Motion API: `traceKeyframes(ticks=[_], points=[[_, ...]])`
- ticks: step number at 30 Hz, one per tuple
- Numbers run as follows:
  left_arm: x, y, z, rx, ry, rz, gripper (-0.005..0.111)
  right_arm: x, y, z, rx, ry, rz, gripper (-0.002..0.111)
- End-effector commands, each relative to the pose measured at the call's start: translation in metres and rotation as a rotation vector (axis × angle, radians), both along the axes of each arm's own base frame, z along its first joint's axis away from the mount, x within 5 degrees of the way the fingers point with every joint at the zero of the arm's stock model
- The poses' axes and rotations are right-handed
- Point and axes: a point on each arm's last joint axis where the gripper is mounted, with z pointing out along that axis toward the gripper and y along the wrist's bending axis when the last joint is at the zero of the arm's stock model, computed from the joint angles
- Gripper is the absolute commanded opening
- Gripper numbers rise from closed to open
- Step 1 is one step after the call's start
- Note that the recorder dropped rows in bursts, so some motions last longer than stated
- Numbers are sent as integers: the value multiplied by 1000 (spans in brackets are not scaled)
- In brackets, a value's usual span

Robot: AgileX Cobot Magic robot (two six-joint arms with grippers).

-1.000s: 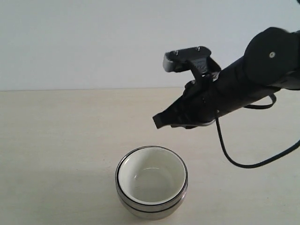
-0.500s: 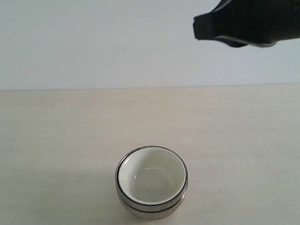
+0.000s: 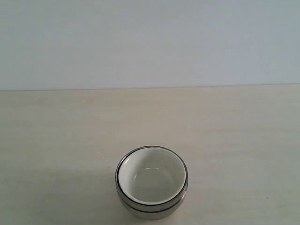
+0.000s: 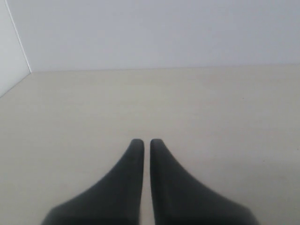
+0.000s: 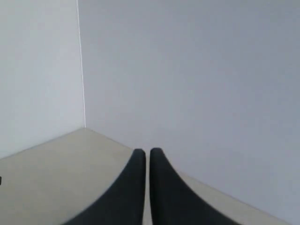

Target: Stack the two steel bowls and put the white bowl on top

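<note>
Two steel bowls [image 3: 151, 214]: nested on the near part of the table [image 3: 56, 131].
White bowl [image 3: 151, 180]: seated inside them, on top.
Left gripper [image 4: 146, 141]: pressed together, empty, above the table.
Right gripper [image 5: 147, 151]: pressed together, empty, facing the wall [image 5: 211, 70] beyond the table.

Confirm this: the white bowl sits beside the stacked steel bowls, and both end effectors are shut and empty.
Wrong in one respect: the exterior view shows the white bowl nested inside the stacked steel bowls, not beside them. The left end effector and right end effector are shut and empty.
</note>
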Motion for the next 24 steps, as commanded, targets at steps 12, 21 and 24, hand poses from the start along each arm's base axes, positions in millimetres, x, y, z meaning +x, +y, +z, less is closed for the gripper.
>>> traceKeyframes(ticks=[12, 21, 24], points=[[0, 0, 0, -13, -7, 3, 4, -48, -50, -57, 178, -88, -205, 0], [0, 0, 0, -13, -7, 3, 4, -54, -38, -52, 211, -166, -557, 0], [0, 0, 0, -13, -7, 3, 4, -55, -35, -50, 220, -187, -611, 0]])
